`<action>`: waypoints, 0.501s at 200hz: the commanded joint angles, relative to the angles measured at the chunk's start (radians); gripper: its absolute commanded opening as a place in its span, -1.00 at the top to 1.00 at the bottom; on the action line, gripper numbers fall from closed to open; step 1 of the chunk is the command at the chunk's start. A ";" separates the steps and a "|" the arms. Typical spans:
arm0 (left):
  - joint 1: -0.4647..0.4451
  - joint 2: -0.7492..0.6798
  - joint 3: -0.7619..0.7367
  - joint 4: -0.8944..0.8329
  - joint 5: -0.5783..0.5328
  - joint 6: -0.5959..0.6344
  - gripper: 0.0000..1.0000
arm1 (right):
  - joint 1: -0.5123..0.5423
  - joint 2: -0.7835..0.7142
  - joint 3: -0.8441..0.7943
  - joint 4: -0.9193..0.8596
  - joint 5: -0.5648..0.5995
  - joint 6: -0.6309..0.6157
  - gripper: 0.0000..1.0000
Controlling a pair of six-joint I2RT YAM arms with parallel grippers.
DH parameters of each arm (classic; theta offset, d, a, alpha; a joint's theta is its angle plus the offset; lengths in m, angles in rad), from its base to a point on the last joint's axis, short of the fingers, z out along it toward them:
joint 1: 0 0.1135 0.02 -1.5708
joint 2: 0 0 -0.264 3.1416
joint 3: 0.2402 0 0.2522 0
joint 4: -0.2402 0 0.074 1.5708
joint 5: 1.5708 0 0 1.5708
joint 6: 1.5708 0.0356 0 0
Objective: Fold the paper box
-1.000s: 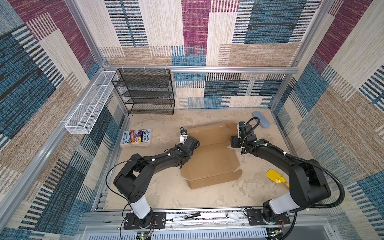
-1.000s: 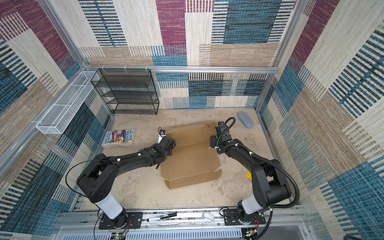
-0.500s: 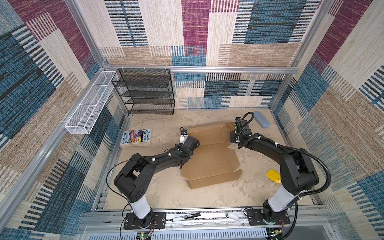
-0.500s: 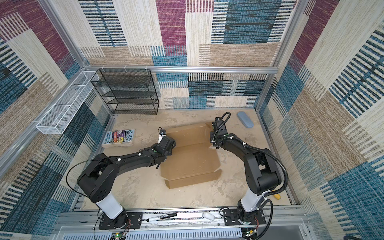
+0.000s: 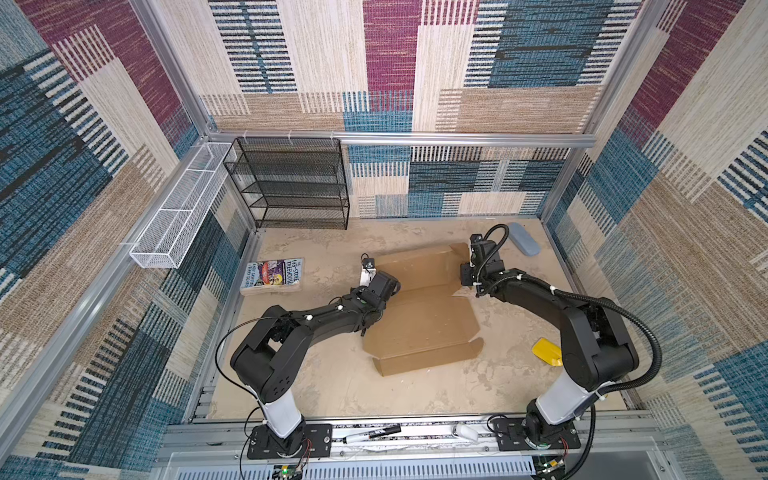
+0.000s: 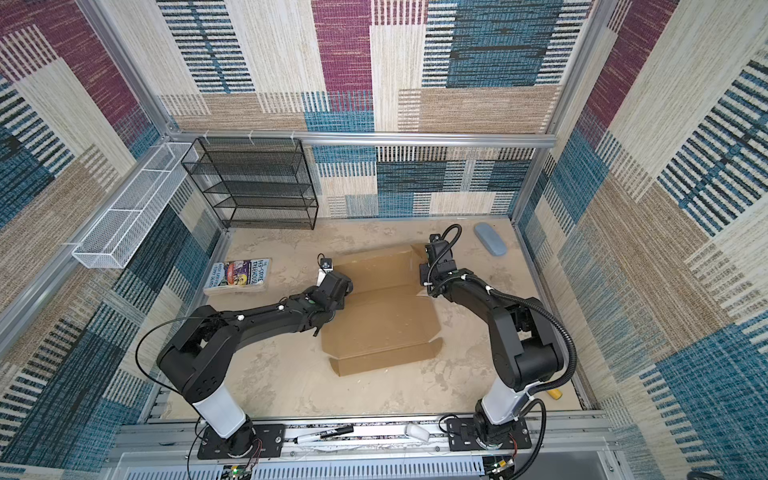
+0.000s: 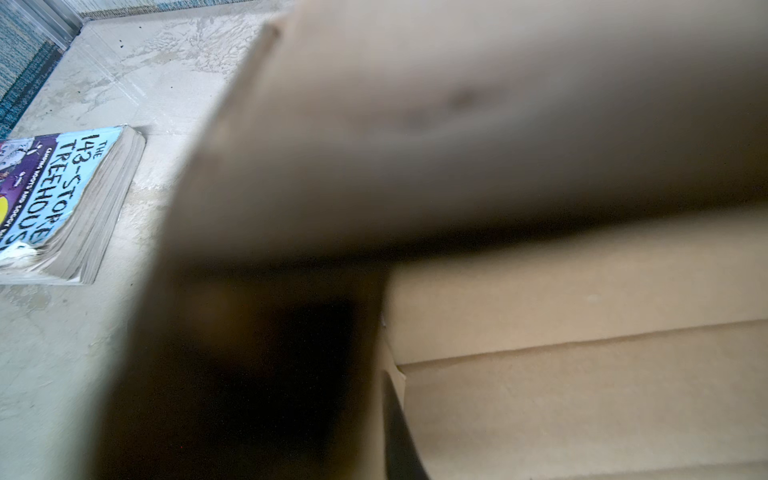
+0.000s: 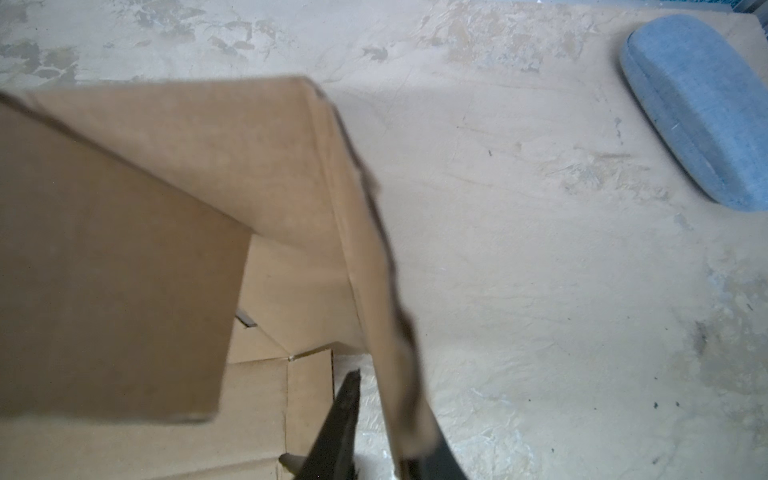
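Note:
The paper box (image 5: 419, 320) (image 6: 378, 320) is a brown cardboard sheet lying mostly flat in mid-table, with its far panel and side flaps raised. My left gripper (image 5: 384, 286) is at the box's left edge. In the left wrist view blurred cardboard (image 7: 457, 124) fills most of the frame, and a flap edge runs down against one dark finger (image 7: 399, 436); the gripper is shut on it. My right gripper (image 5: 467, 266) (image 8: 390, 407) is at the far right corner flap (image 8: 374, 249). The flap stands between its narrowed fingers (image 8: 340, 415), with a slit of floor still showing.
A colourful book (image 5: 272, 274) (image 7: 62, 199) lies left of the box. A black wire rack (image 5: 291, 183) and a white wire basket (image 5: 178, 208) stand at the back left. At the back right lies a blue-grey case (image 5: 523, 239) (image 8: 698, 108); a yellow object (image 5: 548, 351) lies near the right arm.
My right gripper has shifted slightly toward the far right corner flap and its jaws have narrowed round it. The left arm and gripper have not moved.

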 commanded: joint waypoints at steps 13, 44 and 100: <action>0.001 0.003 0.008 -0.039 0.020 0.024 1.00 | 0.000 -0.007 0.000 0.032 -0.020 -0.012 0.78; 0.001 0.006 0.017 -0.049 0.021 0.019 1.00 | -0.001 -0.010 0.001 0.034 -0.033 -0.012 0.89; 0.001 0.013 0.029 -0.050 0.023 0.009 1.00 | 0.002 -0.040 -0.030 0.032 -0.096 -0.003 1.00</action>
